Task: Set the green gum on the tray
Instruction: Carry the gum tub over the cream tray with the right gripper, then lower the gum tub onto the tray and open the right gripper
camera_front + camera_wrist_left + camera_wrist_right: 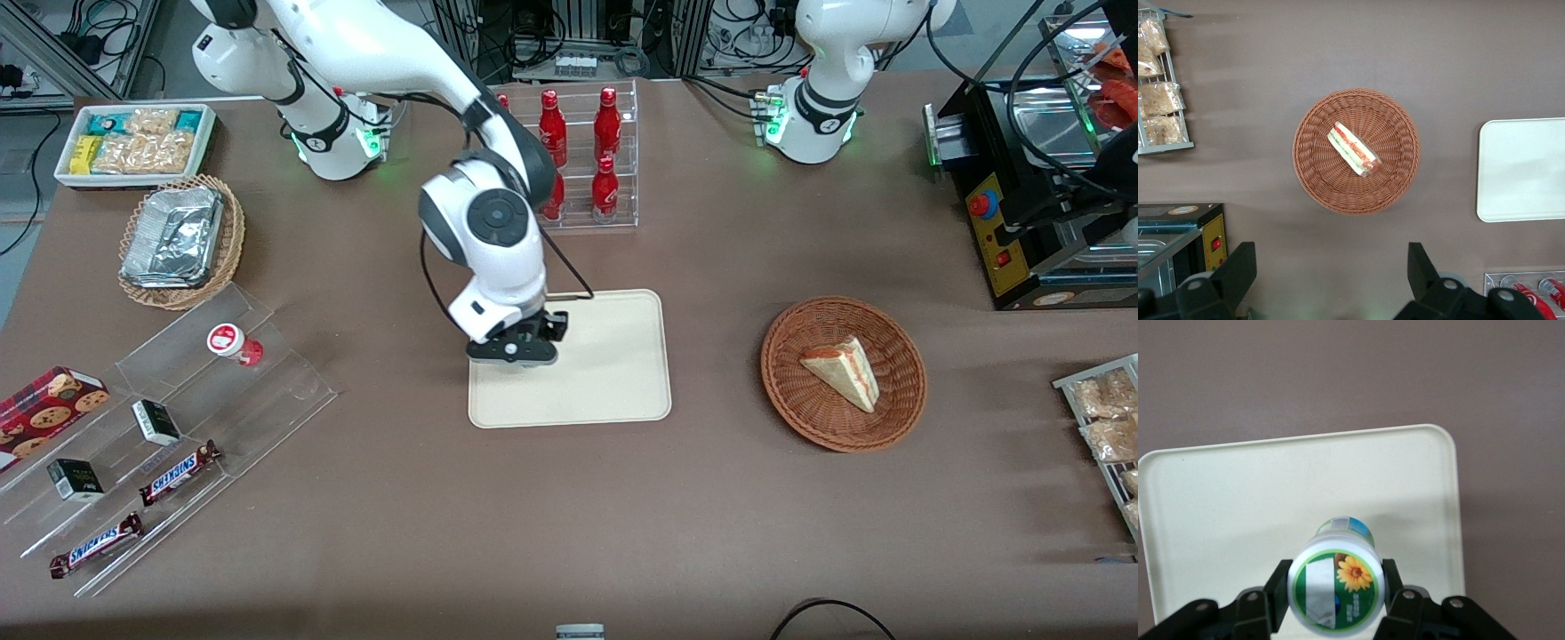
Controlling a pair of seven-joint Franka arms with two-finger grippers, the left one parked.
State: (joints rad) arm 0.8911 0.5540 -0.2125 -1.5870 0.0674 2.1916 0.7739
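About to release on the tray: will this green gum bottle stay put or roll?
The green gum, gripped by the end effector above the tray, looks rigid and light. Upright on its flat end it should stay; tipped, its round body would probably roll, though the low rim may stop it.

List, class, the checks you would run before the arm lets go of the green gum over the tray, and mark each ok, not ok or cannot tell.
1. Gripper shut on the green gum: ok, a finger sits at each side of the bottle.
2. Gripper above the tray, inside its rim: ok in front and right wrist views.
3. Tray surface under the bottle bare: ok.
4. Bottle upright, lid up: ok.
5. Bottle base touching the tray: cannot tell.
6. Red-labelled bottle left on the clear stand: ok.
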